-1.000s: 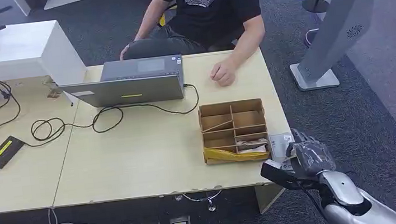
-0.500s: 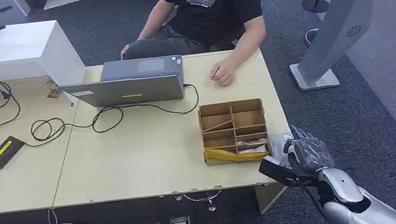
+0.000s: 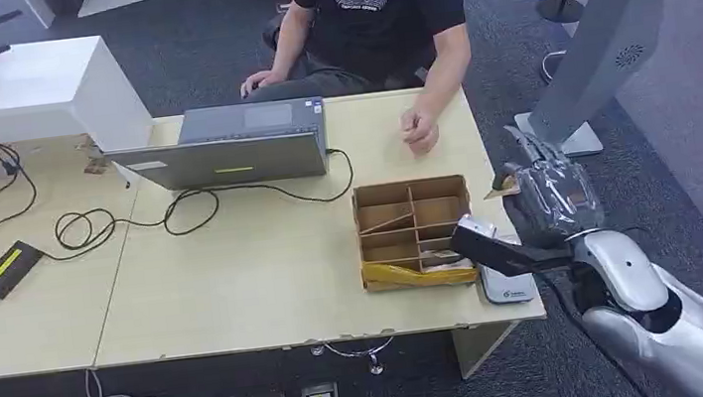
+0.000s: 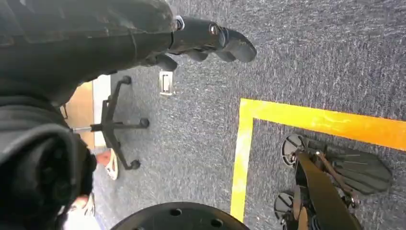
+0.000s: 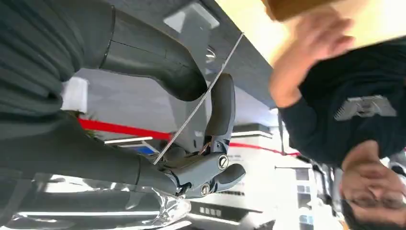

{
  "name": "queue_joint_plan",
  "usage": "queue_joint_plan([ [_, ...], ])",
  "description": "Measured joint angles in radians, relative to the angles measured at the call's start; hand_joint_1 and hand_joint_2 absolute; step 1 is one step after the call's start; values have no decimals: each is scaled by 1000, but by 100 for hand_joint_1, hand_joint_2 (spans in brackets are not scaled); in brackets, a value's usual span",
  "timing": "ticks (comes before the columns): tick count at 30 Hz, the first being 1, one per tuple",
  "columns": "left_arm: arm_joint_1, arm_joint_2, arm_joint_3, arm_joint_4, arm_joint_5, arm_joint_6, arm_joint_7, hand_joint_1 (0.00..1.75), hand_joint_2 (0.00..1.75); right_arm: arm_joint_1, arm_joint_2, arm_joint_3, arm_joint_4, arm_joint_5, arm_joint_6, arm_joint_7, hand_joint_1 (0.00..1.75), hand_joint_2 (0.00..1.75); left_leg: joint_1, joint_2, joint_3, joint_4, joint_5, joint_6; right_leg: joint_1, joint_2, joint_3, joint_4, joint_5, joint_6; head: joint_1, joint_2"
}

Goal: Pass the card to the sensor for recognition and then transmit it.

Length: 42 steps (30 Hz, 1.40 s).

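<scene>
**Card lifted off the reader and swung toward the seated person**

Since the earlier head pictures the right hand (image 3: 545, 198) has risen from the table's near right corner and moved up along the right edge, uncovering the small flat grey card reader (image 3: 503, 279) it had been resting over. The person's hand (image 3: 419, 133) has also slid along the far edge toward that side.

The thin pale card (image 5: 200, 98) is pinched edge-on between the thick grey thumb and the darker fingers (image 5: 221, 108) in the right wrist view; the thumb lies along one face and the fingers curl against the other, so the hold is closed on the card with no slack visible. Held by one end, the free end stays exposed, which suits offering it to someone. In the head view the card is hard to make out; a small tan corner shows just beside the fingers.

The hand hovers beside the brown cardboard divided tray (image 3: 411, 192), just off the right edge of the pale wooden table (image 3: 237, 281) and higher than its top, and well apart from the reader. That placement suggests the sensing step is over and the handover is under way.

The left hand (image 4: 210, 40) hangs over grey carpet with a yellow floor line (image 4: 306, 122); its fingers stretch out loosely and hold nothing.
</scene>
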<state>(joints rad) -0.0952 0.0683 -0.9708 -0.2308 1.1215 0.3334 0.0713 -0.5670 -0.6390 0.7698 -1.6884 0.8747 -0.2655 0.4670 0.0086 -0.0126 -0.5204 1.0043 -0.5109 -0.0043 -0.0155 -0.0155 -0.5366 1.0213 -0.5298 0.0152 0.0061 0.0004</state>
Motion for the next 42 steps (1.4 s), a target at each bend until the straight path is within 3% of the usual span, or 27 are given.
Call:
queue_joint_plan([
  [7,-7,0,-25,0,-20,2,-6,0,0,-28,85,21,8,5,10,-74,175,175,0,0,-1,0,0,0,0,-1,0,0,0,0,0,0],
  [11,-12,0,-44,0,-26,3,62,0,0,-14,156,40,79,-2,-3,-139,175,175,0,0,-1,0,0,0,0,-1,0,0,0,0,0,0],
  [17,-12,0,-59,0,-29,-3,73,0,0,4,217,58,174,1,-25,-160,175,175,0,-1,-1,0,0,0,0,0,-1,0,0,0,0,0],
  [26,-12,1,-81,0,-45,-11,67,0,0,10,253,59,232,-2,-15,-155,175,175,0,-1,-1,0,0,0,0,-1,-1,0,0,0,0,0],
  [31,-12,6,-90,0,-54,-10,22,0,0,27,254,52,251,-3,0,-135,175,175,0,-1,-1,0,0,0,0,0,-1,0,0,0,0,0],
  [42,-12,16,-115,0,-68,-34,19,0,0,30,254,2,272,42,44,-101,175,175,0,-1,-1,0,0,0,0,0,-1,0,0,0,0,0],
])
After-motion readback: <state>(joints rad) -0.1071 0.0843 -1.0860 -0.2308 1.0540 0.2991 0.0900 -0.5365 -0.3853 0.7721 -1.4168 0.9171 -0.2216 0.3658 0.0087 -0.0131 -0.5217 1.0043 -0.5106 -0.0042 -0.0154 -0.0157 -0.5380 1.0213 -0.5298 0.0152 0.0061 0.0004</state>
